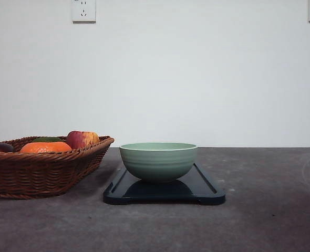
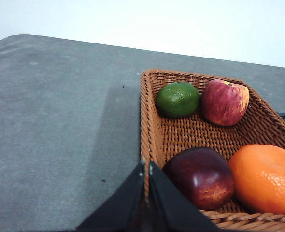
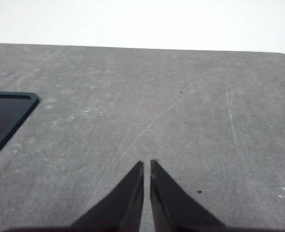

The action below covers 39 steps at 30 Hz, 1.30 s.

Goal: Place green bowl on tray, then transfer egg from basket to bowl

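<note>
The pale green bowl stands upright on the dark tray in the middle of the table. To its left sits the brown wicker basket, also seen from the left wrist as the basket. I see no egg among the fruit; it is hidden or out of view. My left gripper is shut with nothing in it, its tips over the basket's near rim. Over bare table, my right gripper is shut and empty, with a corner of the tray off to one side.
The basket holds a lime, a red apple, a dark red fruit and an orange. Grey tabletop stretches right of the tray. A white wall with sockets stands behind.
</note>
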Each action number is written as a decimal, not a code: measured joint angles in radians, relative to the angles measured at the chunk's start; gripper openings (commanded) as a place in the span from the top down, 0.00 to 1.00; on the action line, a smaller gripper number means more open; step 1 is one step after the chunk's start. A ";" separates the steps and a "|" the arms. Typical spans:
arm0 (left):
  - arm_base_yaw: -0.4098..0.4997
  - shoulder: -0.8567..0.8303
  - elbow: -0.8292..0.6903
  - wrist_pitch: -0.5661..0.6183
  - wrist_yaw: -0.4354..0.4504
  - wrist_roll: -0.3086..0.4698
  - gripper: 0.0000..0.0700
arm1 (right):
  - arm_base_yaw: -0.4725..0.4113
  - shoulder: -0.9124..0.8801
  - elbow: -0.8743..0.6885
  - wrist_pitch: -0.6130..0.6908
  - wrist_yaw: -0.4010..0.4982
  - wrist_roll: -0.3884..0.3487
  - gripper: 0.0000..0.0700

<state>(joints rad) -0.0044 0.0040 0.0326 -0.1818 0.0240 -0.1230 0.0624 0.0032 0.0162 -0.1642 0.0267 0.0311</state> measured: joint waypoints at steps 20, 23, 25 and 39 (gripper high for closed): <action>0.000 0.000 0.000 0.000 0.000 0.000 1.00 | 0.000 0.000 0.000 0.000 0.000 0.000 0.98; 0.000 0.000 0.000 0.000 0.000 0.000 1.00 | 0.000 0.000 0.000 0.000 0.000 0.000 0.98; 0.000 0.000 0.000 0.000 0.000 0.000 1.00 | 0.000 0.000 0.000 0.000 0.000 0.000 0.98; 0.000 0.000 0.000 0.000 0.000 0.000 1.00 | 0.000 0.000 0.000 0.000 0.000 0.000 0.98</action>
<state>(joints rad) -0.0044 0.0040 0.0325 -0.1818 0.0242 -0.1230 0.0624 0.0032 0.0162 -0.1642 0.0268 0.0311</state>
